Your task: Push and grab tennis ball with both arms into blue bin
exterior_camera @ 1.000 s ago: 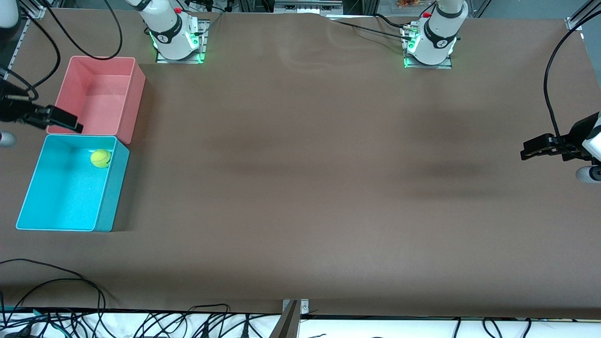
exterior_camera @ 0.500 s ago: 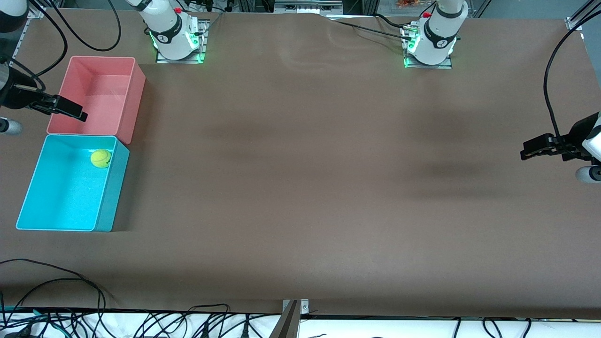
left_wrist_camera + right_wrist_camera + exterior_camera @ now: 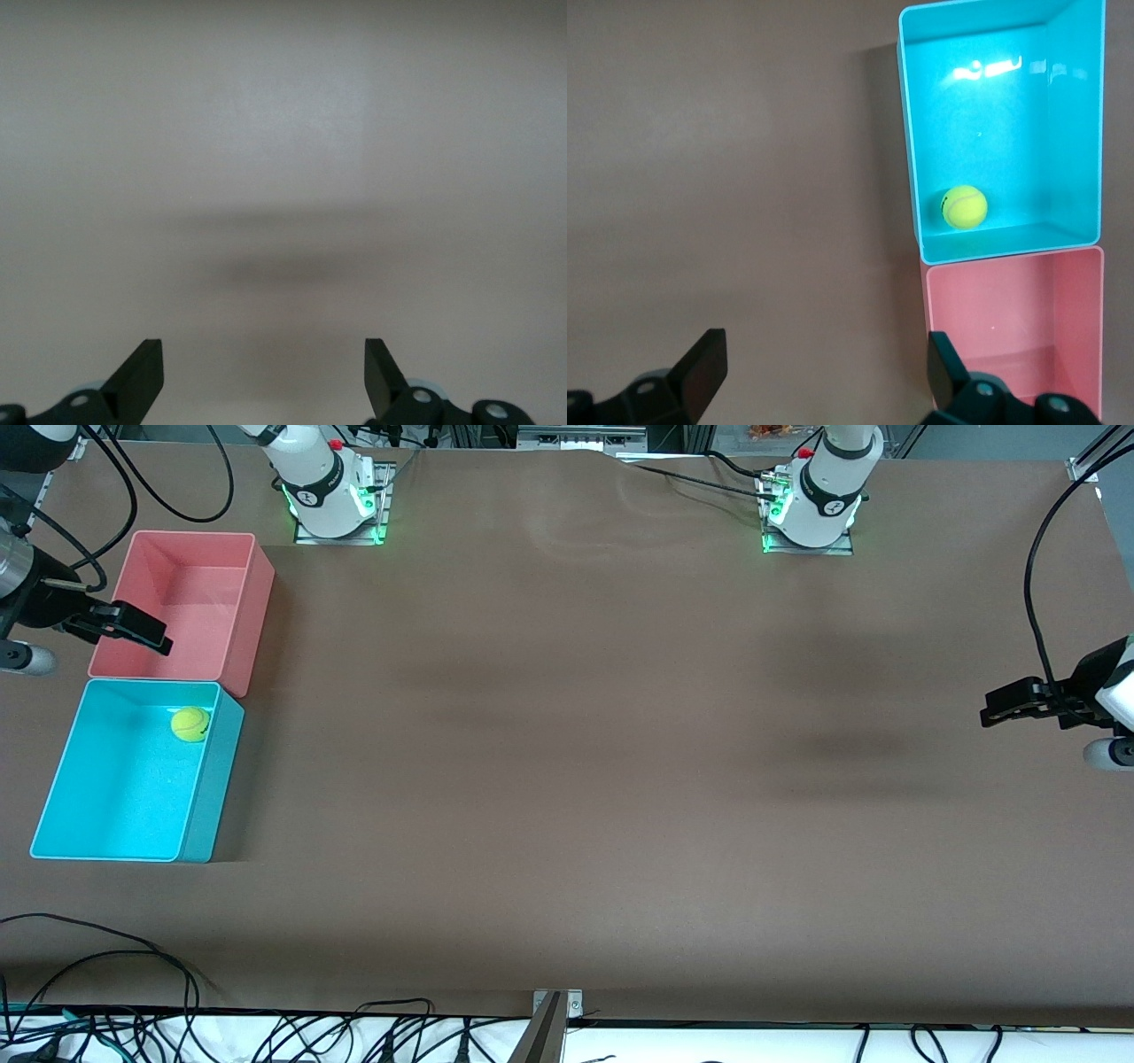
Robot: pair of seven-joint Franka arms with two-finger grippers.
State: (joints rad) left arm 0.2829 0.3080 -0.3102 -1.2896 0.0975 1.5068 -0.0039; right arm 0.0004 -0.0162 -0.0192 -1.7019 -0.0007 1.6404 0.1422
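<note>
Tennis ball (image 3: 190, 724) lies inside the blue bin (image 3: 53, 815), on the bin floor close to the corner nearest the pink bin (image 3: 252, 615). The right wrist view confirms it: tennis ball (image 3: 963, 206) resting against the bin wall that adjoins the pink bin, with no gripper touching it. The blue bin stands at the right arm's end of the table, nearer to the front camera than the pink bin, the 2 touching or almost touching.

Right gripper (image 3: 142, 634): fingers apart, nothing between them, positioned over the pink bin's outer rim. Over the last second it has travelled away from the blue bin's rim and toward the arm's base, while the ball has not moved in that interval. Judgement: this is a withdrawal after release, not an approach.

Left gripper (image 3: 997, 710): fingers apart and empty, over bare table (image 3: 567, 779) at the left arm's end, well apart from both bins. Its position is unchanged across the second; this arm waits. Its wrist view shows only plain table surface between the open fingers.

Assessment: the ball's placement satisfies the task as stated. Nothing remains to be pushed or grasped. The ball looks settled, so roll-out appears unlikely. The only remaining action, in my judgement, is clearing both arms.
</note>
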